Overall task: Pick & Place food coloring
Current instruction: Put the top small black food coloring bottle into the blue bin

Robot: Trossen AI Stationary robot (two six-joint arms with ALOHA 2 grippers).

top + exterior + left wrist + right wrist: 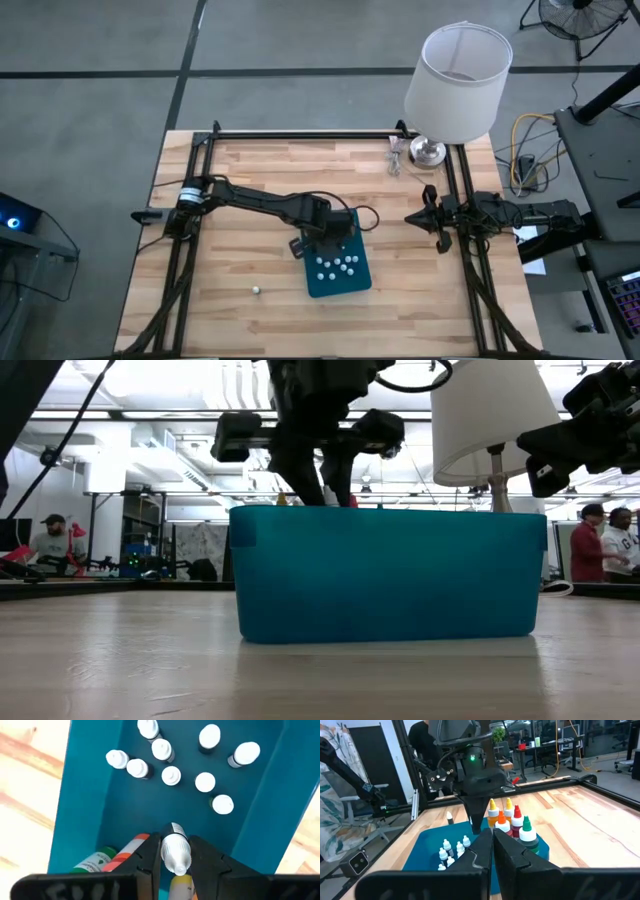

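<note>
Here, a lone small bottle (257, 290) lies on the table (230, 240). Right of it, the left gripper (172, 857) pinches a white-capped bottle (176, 854) over the teal tray (338, 280) holding more bottles (170, 775). Farther right, the right gripper (492, 851) waits at the table's edge, fingers together.

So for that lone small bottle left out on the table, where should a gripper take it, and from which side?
The stray bottle stands apart from the teal tray, with bare wood all round. It looks upright, so probably come straight down from above and close on its narrow body just below the cap, though its exact pose is too small to confirm.
</note>
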